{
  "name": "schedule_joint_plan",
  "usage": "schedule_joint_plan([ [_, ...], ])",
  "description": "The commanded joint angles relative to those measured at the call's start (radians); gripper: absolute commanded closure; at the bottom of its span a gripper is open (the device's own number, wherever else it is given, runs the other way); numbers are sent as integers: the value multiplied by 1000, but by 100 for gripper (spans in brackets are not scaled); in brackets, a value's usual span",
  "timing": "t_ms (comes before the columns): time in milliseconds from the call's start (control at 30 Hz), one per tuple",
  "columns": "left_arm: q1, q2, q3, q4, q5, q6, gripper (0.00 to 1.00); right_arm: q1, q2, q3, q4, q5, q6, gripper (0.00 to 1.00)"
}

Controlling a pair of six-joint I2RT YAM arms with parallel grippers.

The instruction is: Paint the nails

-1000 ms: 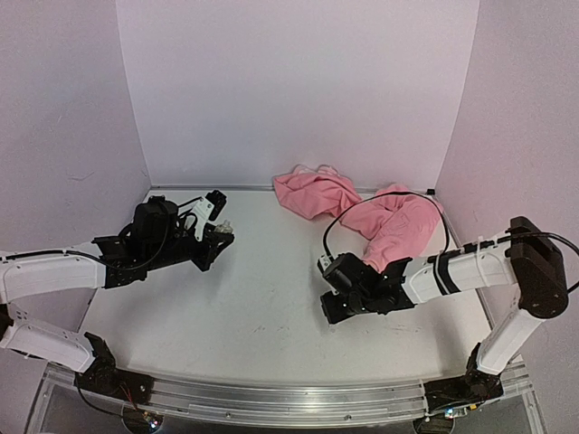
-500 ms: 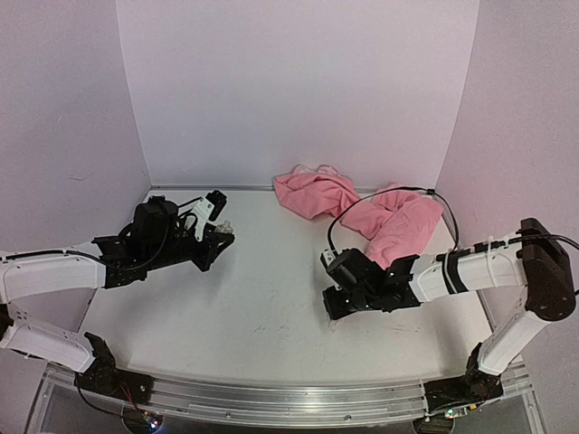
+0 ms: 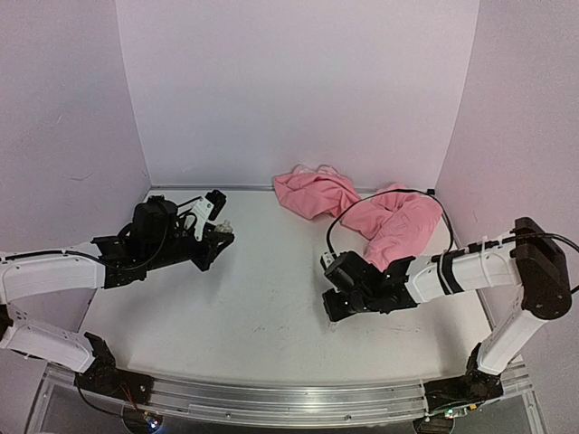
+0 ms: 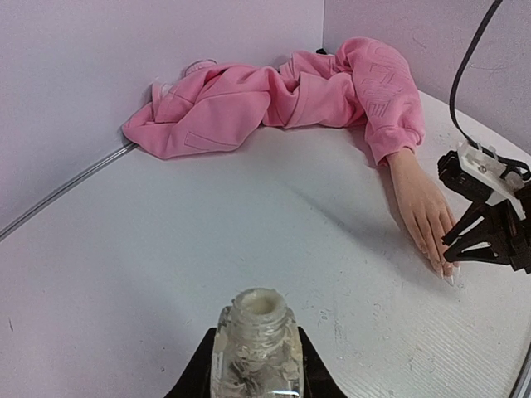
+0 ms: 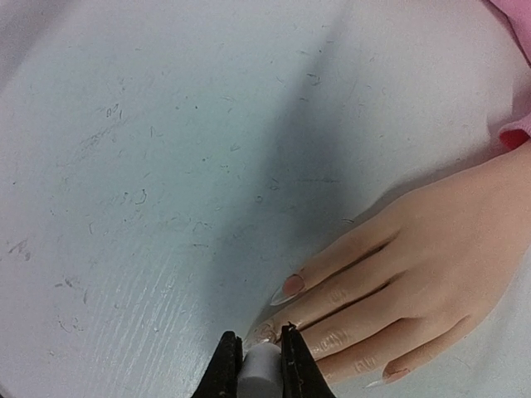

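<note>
Found the left tool (image 4: pixel 255 352) clenched on a clear glass bottle (image 4: pixel 255 323), uncapped and upright, near the left edge of the counter (image 3: pixel 262 307). Found the right tool (image 5: pixel 259 347) clenched on a small pale cap (image 5: pixel 262 370), low over the counter toward the right edge, well apart from the left tool. Located the mannequin hand (image 5: pixel 423 265) palm down beside the right edge, fingers stretched toward the middle of the counter, wrist inside the sleeve of a pink hoodie (image 3: pixel 389 221). Traced the hoodie from there to the far right corner and in a heap along the far edge. Noted the nails (image 5: pixel 292 284) pale and glossy at the fingertips, one tinted pinkish. Placed the right tool's tips just at the neighbouring nail; could not tell contact
</note>
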Motion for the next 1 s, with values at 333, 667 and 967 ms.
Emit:
schedule_joint_plan([
  [333,4,-22,26,66,3,0,100,8,39,40,-4,14,-25,100],
  [667,4,-15,34,66,5,3,100,8,50,45,12,29,-32,100],
  [967,4,-21,29,66,2,3,100,8,59,45,20,26,-33,100],
])
